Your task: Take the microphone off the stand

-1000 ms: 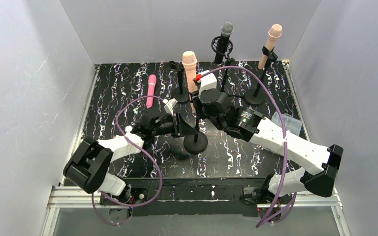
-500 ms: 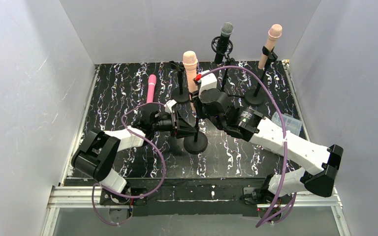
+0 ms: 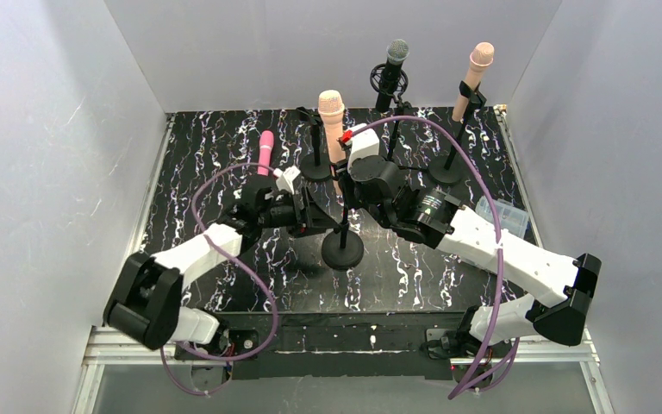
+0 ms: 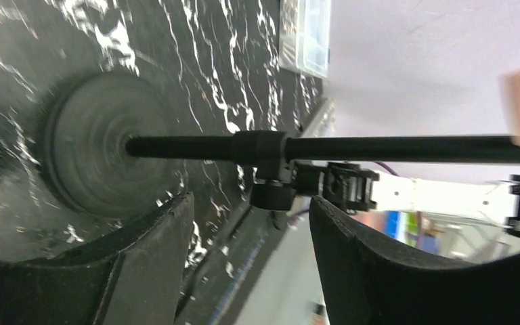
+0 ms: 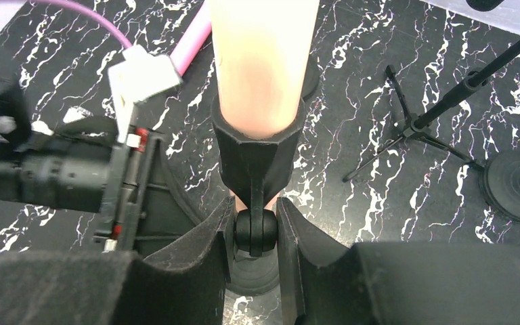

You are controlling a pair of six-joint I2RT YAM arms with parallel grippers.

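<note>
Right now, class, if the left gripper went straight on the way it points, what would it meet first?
Most likely the stand's black pole, at its collar: in the wrist view it crosses just ahead of the open left gripper. Depth is hard to judge, though.

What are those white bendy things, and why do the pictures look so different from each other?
They are two robot arms, each ending in a two-finger gripper. The big picture looks down from above the black table. The other two come from small cameras on the arms' wrists, so you see each arm's own fingers up close. A pink microphone lies flat on the table, a black microphone sits in a stand at the back, and a clear box rests at the right edge. The left gripper is open, its fingers just short of the nearest stand's pole. The right gripper pinches the black clip holding the peach microphone.
</note>
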